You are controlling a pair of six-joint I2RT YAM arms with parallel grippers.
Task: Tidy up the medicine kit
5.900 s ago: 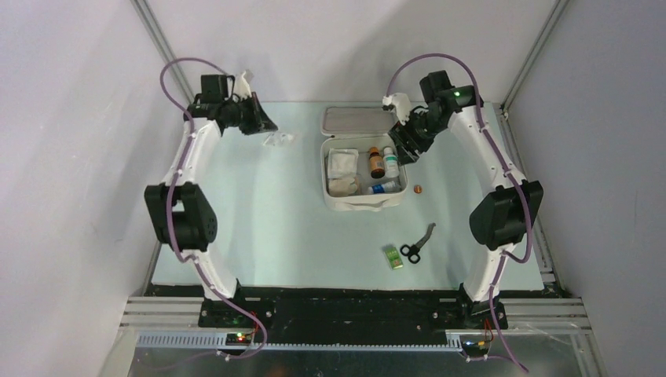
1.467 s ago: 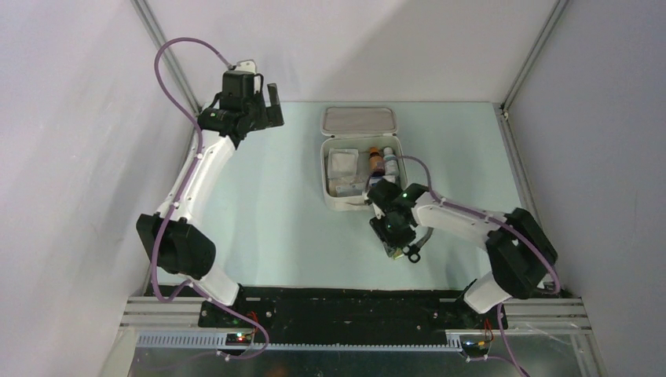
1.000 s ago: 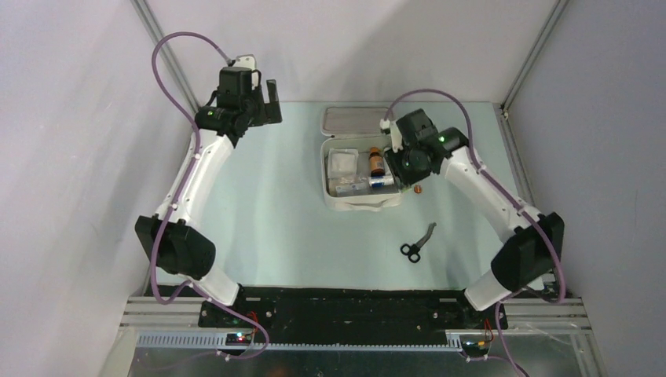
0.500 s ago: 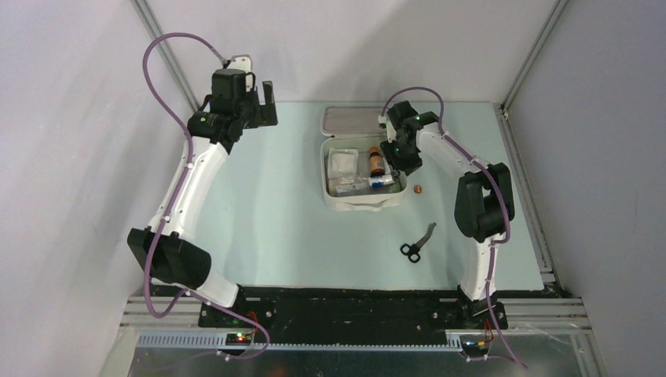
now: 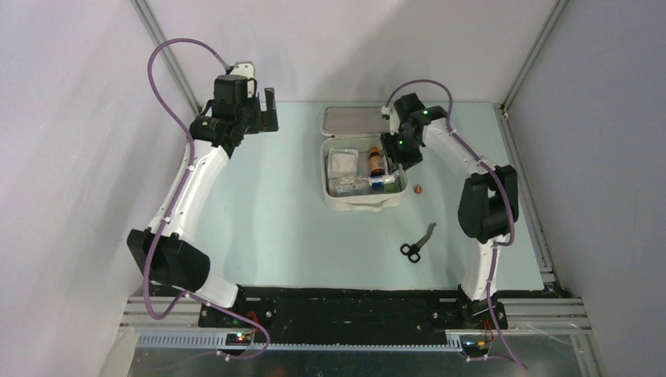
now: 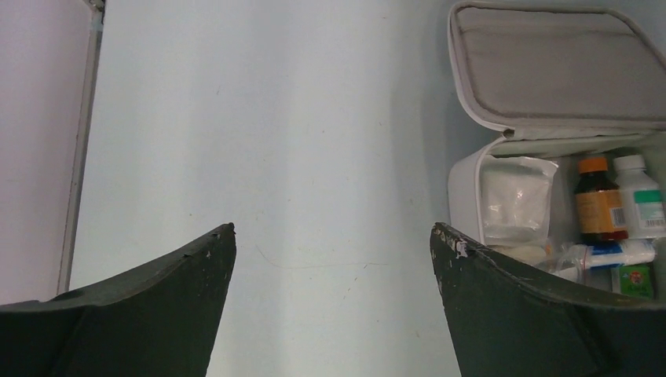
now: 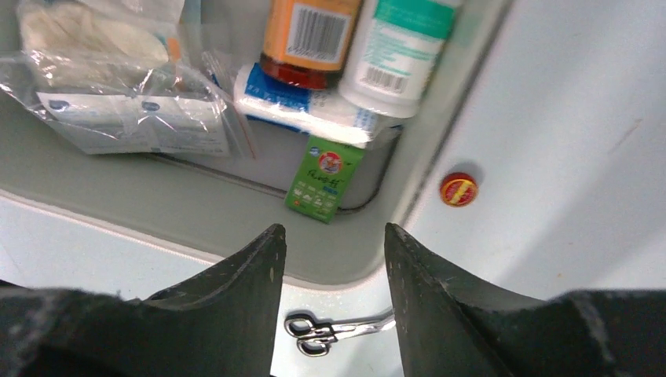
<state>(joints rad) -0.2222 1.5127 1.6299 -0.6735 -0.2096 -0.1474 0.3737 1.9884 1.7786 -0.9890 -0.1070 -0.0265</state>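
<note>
Possibly the right tool [image 7: 334, 236], half open and empty above the kit [image 5: 363, 202], could clip its rim or topple the bottles [image 7: 397, 63] if it drops carelessly. Left tool [image 6: 332, 232] gapes wide, holding nothing. Kit sits upper centre of the frame on the surface [image 5: 267, 204]: white, soft, rounded, lid [image 5: 357, 118] thrown back, grey lining, nearly full

left end effector [image 6: 333, 232]: jaws wide, empty | right end effector [image 7: 335, 229]: jaws parted, empty, pointing down

Scissors [image 7: 353, 323] partly behind right hand [image 7: 334, 229]
</note>
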